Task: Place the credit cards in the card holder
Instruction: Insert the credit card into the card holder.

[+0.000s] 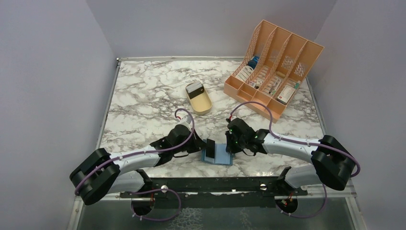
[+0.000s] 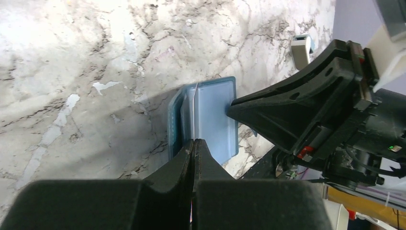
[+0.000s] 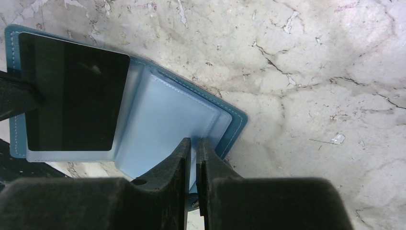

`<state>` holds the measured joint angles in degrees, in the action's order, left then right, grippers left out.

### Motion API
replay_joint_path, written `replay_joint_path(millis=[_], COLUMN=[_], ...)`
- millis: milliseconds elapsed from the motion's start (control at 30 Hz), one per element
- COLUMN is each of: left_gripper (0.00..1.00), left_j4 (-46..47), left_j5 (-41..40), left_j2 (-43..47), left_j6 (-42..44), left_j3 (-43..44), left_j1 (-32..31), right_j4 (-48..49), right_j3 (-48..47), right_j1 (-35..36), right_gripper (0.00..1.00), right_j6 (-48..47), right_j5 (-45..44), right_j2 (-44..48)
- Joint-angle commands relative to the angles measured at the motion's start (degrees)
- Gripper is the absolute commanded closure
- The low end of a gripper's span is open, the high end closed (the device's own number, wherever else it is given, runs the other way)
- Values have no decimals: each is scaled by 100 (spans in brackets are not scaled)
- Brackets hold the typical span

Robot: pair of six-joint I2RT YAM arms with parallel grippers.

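The card holder (image 1: 221,156) lies open on the marble near the front edge, with pale blue faces and a teal rim (image 3: 167,115). A black credit card (image 3: 72,91) sits against its left face, and in the left wrist view it shows only as a thin pale edge (image 2: 196,103). My left gripper (image 2: 194,142) is shut on that card's outer end (image 1: 211,145). My right gripper (image 3: 193,140) is shut on the outer edge of the card holder's right flap (image 2: 215,115), with pale blue showing between its tips.
A tan oval tray (image 1: 199,99) holding a small card stands behind the arms at mid-table. An orange slotted file rack (image 1: 274,67) with items in it stands at the back right. The black base rail (image 1: 210,184) runs just in front of the card holder.
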<state>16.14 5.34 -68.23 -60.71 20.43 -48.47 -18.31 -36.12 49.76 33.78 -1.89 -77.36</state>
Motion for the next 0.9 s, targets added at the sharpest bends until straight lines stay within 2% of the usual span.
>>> replay_joint_path(millis=[0, 267, 867], left_gripper=[100, 100, 100], left_j4=[467, 761, 755], left_j5=[296, 595, 573], left_j2=[-3, -281, -517], left_j6=[50, 79, 166], left_j3=[-47, -46, -254], left_j1=[22, 39, 72], right_j4=[126, 135, 125], right_j3=[100, 114, 199], right_j1=[-10, -10, -10], right_gripper=[90, 90, 90], right_j6=[1, 12, 59], right_j5=[-37, -39, -80], right_j2=[-2, 41, 169])
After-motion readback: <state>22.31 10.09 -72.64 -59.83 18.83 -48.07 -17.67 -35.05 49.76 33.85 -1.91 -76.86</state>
